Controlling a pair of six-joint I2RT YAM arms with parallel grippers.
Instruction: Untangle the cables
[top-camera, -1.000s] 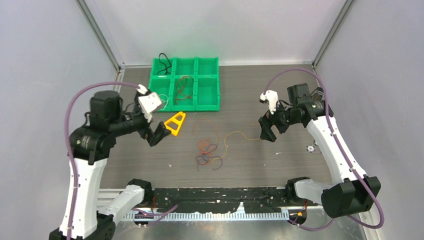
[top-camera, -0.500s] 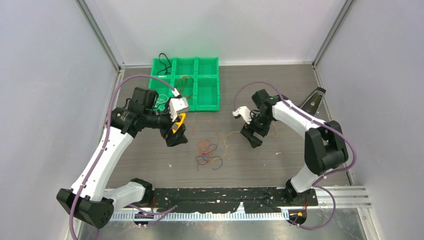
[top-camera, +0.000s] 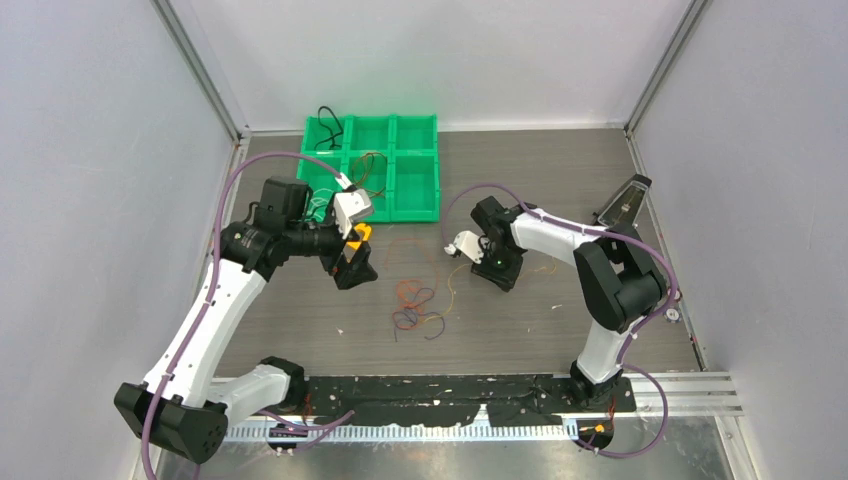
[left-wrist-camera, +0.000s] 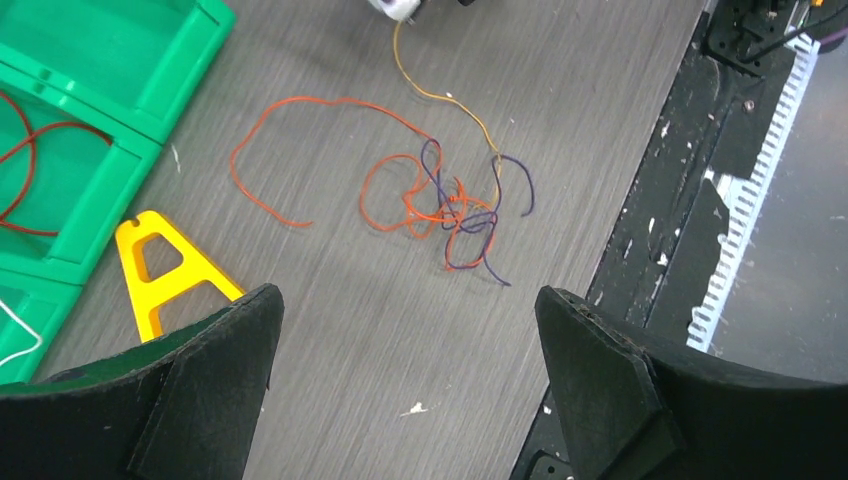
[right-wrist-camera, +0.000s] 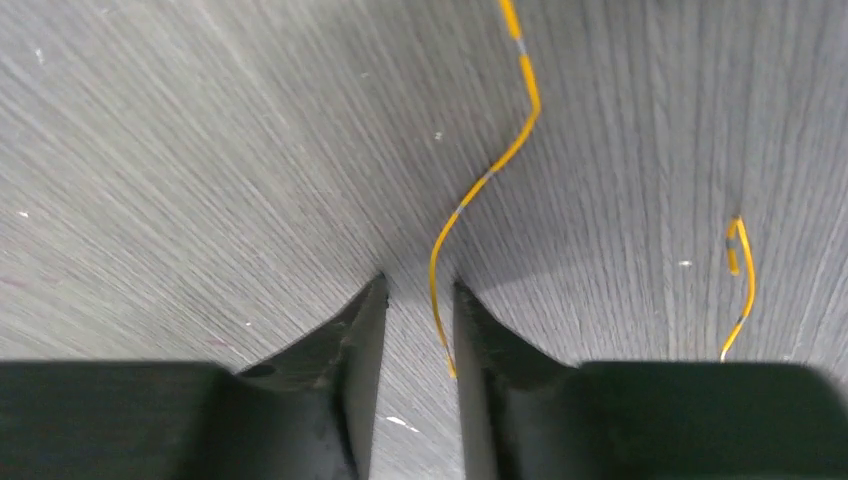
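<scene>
A tangle of orange, red and purple cables (top-camera: 415, 305) (left-wrist-camera: 450, 205) lies mid-table, with a long orange loop (left-wrist-camera: 300, 110) trailing away from it. A yellow cable (top-camera: 455, 275) (right-wrist-camera: 470, 195) runs from the tangle toward my right gripper (top-camera: 487, 268) (right-wrist-camera: 420, 285). That gripper is down at the table, its jaws narrowly apart. The yellow cable lies in the gap against one finger, and its end shows beside that finger. My left gripper (top-camera: 352, 268) (left-wrist-camera: 405, 300) hovers wide open left of the tangle, holding nothing.
A green compartment tray (top-camera: 420, 160) (left-wrist-camera: 130, 130) at the back holds black (top-camera: 328, 130), red (top-camera: 368, 175) and white (top-camera: 320, 200) cables. A yellow triangular piece (top-camera: 360, 235) (left-wrist-camera: 165, 265) lies by the left gripper. A black strip (top-camera: 450, 385) lines the near edge.
My right arm swung left and down onto the yellow cable near its end, and its jaws narrowed around it. My left arm reached toward the tangle, then barely moved; it stayed open.
</scene>
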